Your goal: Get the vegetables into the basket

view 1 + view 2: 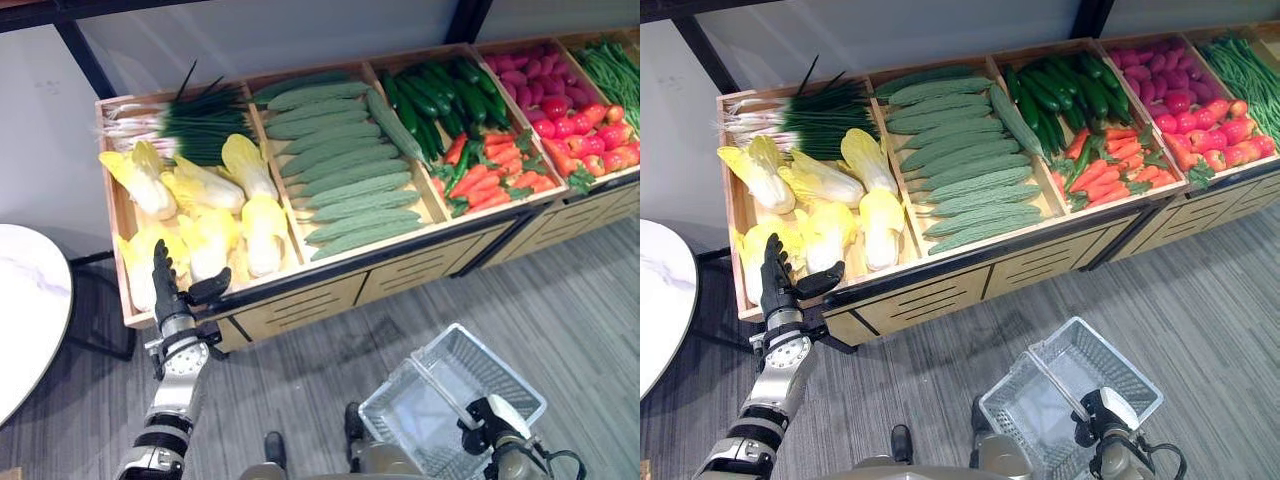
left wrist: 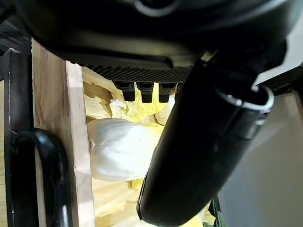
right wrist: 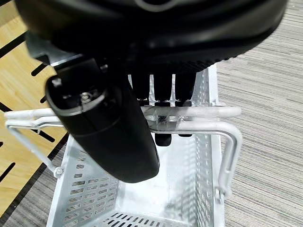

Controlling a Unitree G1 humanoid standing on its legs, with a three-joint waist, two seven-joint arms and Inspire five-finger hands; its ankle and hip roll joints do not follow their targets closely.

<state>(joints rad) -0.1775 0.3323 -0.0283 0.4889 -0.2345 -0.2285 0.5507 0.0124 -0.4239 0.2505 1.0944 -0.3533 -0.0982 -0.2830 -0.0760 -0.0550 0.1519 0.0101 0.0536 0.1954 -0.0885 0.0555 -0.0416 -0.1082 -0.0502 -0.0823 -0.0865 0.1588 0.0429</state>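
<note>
Just beyond left robot hand (image 1: 172, 290): cabbages (image 1: 205, 240).

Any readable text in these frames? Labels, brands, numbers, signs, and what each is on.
None readable.
Wooden display crates: dark slots on the front panels, no lettering or price tags.
Wire basket: bare mesh, no label.
Cabbages, cucumbers, carrots: no stickers or tags.
Left hand and right hand: no legible markings.
</note>
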